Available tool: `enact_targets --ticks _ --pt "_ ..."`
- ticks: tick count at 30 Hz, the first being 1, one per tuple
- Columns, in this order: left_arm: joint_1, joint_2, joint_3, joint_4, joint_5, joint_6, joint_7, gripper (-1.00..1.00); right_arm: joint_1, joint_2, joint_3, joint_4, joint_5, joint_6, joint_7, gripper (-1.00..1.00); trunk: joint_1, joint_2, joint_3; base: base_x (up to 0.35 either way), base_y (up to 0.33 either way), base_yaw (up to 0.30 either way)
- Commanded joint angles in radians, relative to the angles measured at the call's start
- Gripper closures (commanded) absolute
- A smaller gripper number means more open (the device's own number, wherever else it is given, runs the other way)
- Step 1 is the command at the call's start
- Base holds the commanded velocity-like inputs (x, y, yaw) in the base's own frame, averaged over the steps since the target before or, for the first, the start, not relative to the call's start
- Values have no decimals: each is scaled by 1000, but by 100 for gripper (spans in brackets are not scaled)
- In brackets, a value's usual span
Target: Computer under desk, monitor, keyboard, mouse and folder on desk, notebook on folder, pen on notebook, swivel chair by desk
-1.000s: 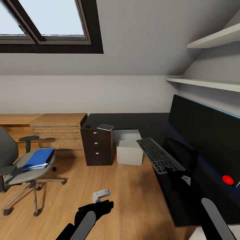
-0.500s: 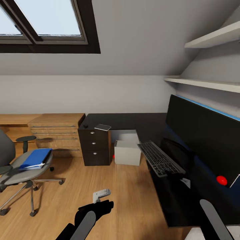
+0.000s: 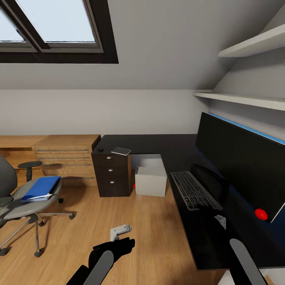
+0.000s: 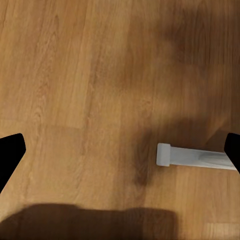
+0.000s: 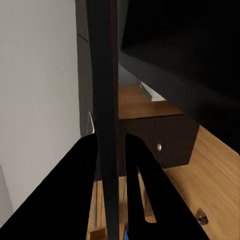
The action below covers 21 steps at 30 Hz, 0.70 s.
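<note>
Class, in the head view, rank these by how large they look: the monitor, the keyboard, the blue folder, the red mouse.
Largest to smallest:
1. monitor
2. keyboard
3. blue folder
4. red mouse

The monitor and keyboard sit nearer the camera, which enlarges them.

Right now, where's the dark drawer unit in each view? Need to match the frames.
Head view: dark drawer unit left of centre, at the far end of the desk, beside a white box.
Right wrist view: drawer unit beyond the pincer fingers, one knob visible.
Left wrist view: faces the wood floor.
Shared landmark: that wood floor, under the unit in the head view and the right wrist view.
</note>
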Motion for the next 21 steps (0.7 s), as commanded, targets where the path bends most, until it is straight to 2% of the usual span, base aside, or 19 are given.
enact_targets --ticks 1,10,17,21 --pt "-1 0 -1 -1 9 1 9 -100 -1 1 -1 -1 -9 2 -4 100 0 -1 -1 0 0 0" --pt "-1 0 -1 -1 9 1 9 -100 -1 3 25 -1 -7 -1 -5 100 0 -1 -1 4 0 0" --pt "-1 0 -2 -1 8 1 9 -100 -1 3 29 -1 -7 -3 -5 100 0 -1 -1 190 0 0" --pt "-1 0 -2 6 8 1 9 -100 -1 3 29 -1 -7 -8 -5 100 0 -1 -1 69 -13 0"
